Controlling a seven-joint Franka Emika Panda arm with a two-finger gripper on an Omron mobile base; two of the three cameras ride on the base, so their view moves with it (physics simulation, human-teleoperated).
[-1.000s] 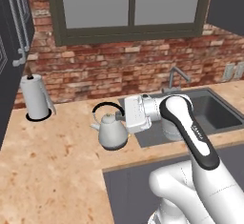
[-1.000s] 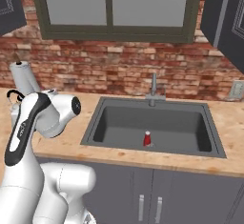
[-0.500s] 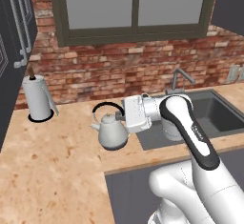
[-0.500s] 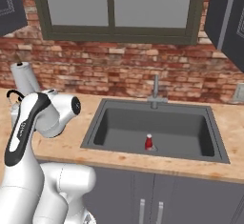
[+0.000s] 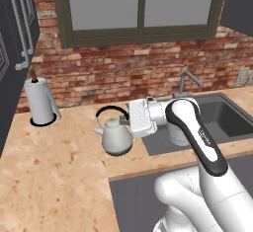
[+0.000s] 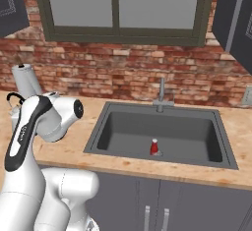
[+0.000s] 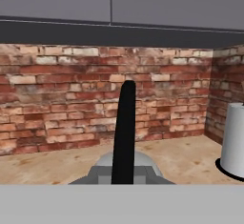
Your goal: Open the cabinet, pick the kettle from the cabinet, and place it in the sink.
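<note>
arm shell: glossy white, rounded segments, thick at the base and slimmer toward the wrist
forearm link (image 5: 197,137): long black panel along its top, with small pale lettering too small to read
same link, right base view (image 6: 27,131): black strip with faint pale marking
joint cap (image 6: 77,108): dark round disc on the white elbow housing
hand block (image 5: 141,119): white, boxy, with ribbed side

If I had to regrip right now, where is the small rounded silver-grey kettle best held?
By its thin black arched handle, coming in level from the sink side. The small rounded silver-grey kettle hangs upright, arch clear above the lid; the gripper is shut there.
</note>
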